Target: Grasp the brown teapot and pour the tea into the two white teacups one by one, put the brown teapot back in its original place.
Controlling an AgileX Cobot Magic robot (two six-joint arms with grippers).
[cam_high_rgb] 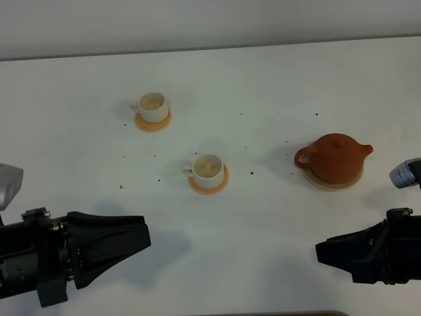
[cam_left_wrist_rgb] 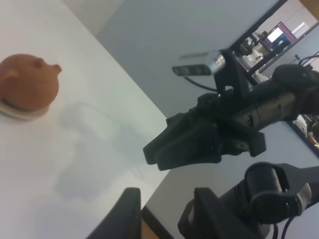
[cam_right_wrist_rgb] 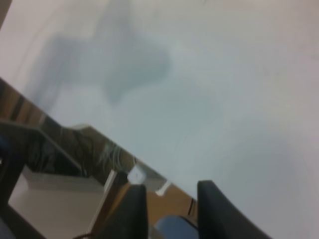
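Note:
The brown teapot (cam_high_rgb: 335,158) sits upright on its pale beige coaster (cam_high_rgb: 327,184) at the right, handle toward the left. In the left wrist view the teapot (cam_left_wrist_rgb: 27,82) also shows, far off. Two white teacups (cam_high_rgb: 153,105) (cam_high_rgb: 208,168) stand on small orange coasters, one at the back left and one in the middle; both hold pale liquid. My left gripper (cam_high_rgb: 141,240) is well above the table at the front left, its fingers (cam_left_wrist_rgb: 127,214) apart with nothing between them. At the front right my right gripper (cam_high_rgb: 320,253) also stands open and empty, well short of the teapot.
Small dark specks (cam_high_rgb: 253,173) dot the white table between the cups and the teapot. The table's front edge (cam_right_wrist_rgb: 99,132) runs close under my right gripper. The right arm (cam_left_wrist_rgb: 214,134) shows in the left wrist view beyond that edge.

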